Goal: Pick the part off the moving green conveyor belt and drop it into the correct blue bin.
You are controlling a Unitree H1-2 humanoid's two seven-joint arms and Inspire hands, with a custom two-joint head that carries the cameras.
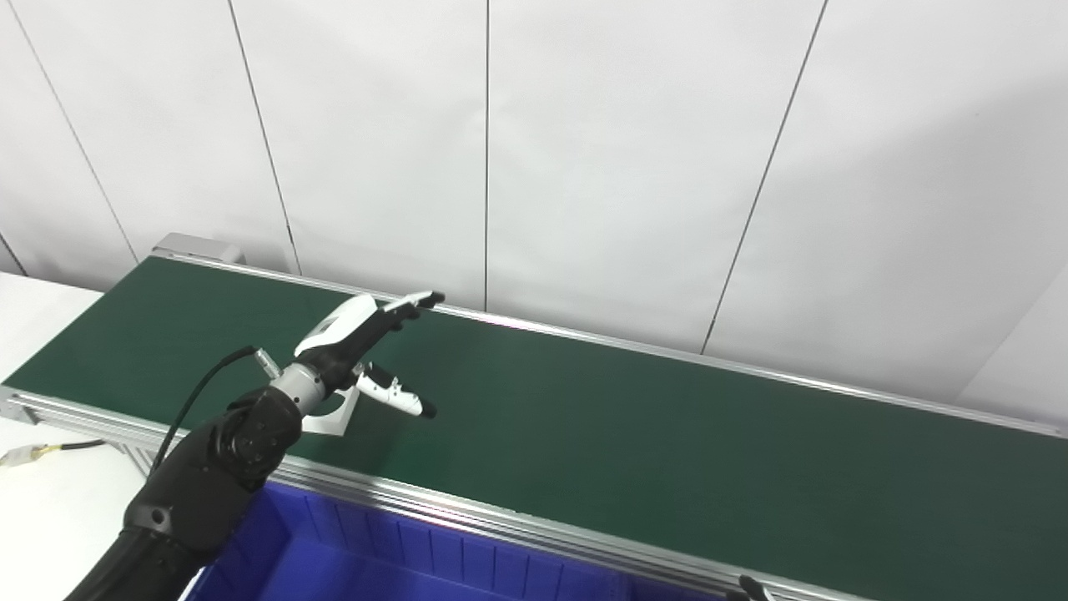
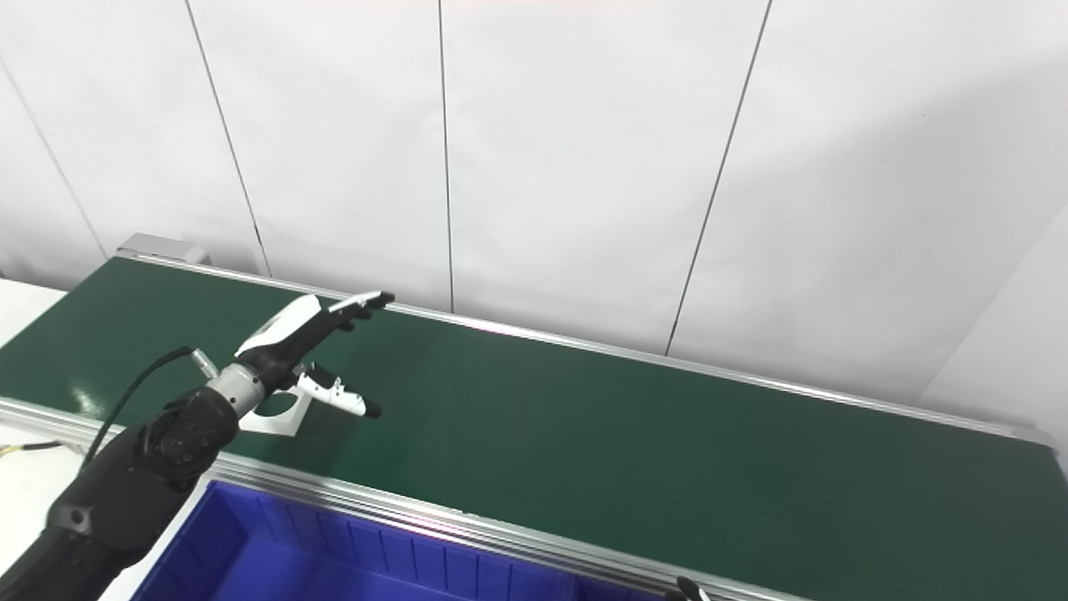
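Hovering left hand (image 1: 360, 344) with fingers (image 1: 415, 300) spread wide over white part (image 1: 327, 420) on green belt (image 1: 634, 434), blue bin (image 1: 392, 559) interior mostly bare.

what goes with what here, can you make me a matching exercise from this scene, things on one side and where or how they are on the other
Things:
1. left hand
2. white part
3. blue bin
4. conveyor belt

Places or states:
A. below the belt's near rail
B. open, fingers spread, above the belt
C. green, running across the picture
D. lying on the belt, partly hidden by the left wrist

Pairs: 1-B, 2-D, 3-A, 4-C
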